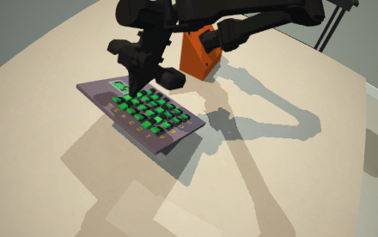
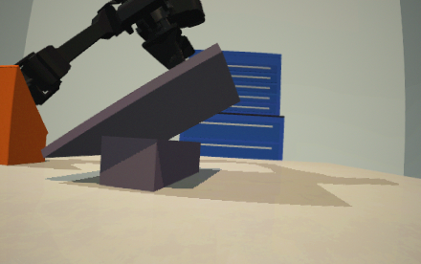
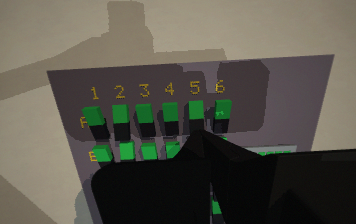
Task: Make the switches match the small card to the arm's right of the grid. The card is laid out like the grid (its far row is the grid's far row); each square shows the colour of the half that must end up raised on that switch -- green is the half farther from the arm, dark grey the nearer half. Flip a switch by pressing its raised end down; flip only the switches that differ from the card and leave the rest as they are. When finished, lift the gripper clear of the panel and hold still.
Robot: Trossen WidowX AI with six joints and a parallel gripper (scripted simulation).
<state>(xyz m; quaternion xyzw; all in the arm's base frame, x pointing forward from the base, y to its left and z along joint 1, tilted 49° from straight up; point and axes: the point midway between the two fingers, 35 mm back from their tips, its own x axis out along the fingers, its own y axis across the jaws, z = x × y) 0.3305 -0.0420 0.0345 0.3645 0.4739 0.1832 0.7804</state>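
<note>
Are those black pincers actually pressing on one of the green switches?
Cannot tell. In the wrist view the shut gripper hides its own tip against the switch panel; no view shows contact or gap.

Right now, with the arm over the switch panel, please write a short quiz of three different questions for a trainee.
1. True or false: the gripper has its fingers shut together.
2. The switch panel is: A) flat on the table, B) tilted on a wedge block, C) hanging from the arm.
3. Fill in: in the wrist view, the fingertips point at row A near column ___.

Key: 1 true; 2 B; 3 five.
</note>
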